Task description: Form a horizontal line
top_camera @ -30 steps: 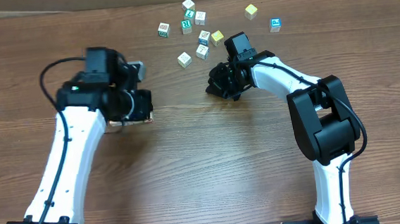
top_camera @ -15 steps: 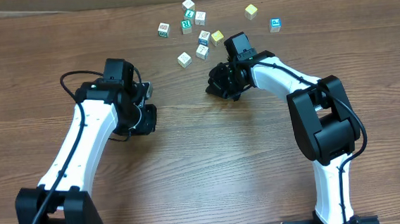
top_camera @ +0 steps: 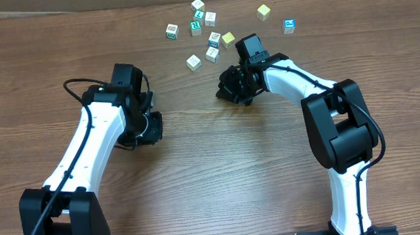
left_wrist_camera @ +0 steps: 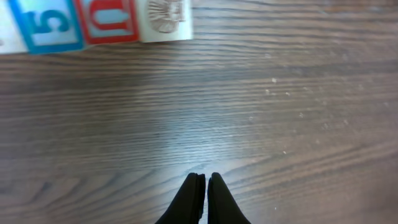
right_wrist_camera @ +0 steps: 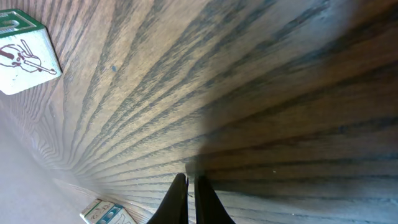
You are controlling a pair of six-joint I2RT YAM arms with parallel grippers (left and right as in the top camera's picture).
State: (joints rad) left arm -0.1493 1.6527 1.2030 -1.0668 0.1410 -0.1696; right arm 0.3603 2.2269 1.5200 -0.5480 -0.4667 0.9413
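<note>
The horizontal line (left_wrist_camera: 109, 20) lies along the top left edge of the left wrist view. It is a touching row: a white cube (left_wrist_camera: 7, 28) cut by the frame, a blue-marked "5" cube (left_wrist_camera: 46, 25), a red-marked cube, and a pale cube with a drawing (left_wrist_camera: 165, 18). My left gripper (left_wrist_camera: 206, 177) is shut and empty, well back from the row, over bare wood. From overhead, the left gripper (top_camera: 147, 125) and arm hide the row. My right gripper (right_wrist_camera: 188, 179) is shut and empty; overhead shows the right gripper (top_camera: 230, 90) just below the loose cubes.
Several loose cubes are scattered at the table's far side, among them a yellow cube (top_camera: 263, 11), a blue-marked cube (top_camera: 289, 25) and a green-marked cube (top_camera: 195, 27). The right wrist view shows a violin-picture cube (right_wrist_camera: 22, 53) and another cube (right_wrist_camera: 102, 213).
My left arm has swung in and its gripper shifted slightly back toward me, now covering the row in the overhead view. The right arm has not moved.
</note>
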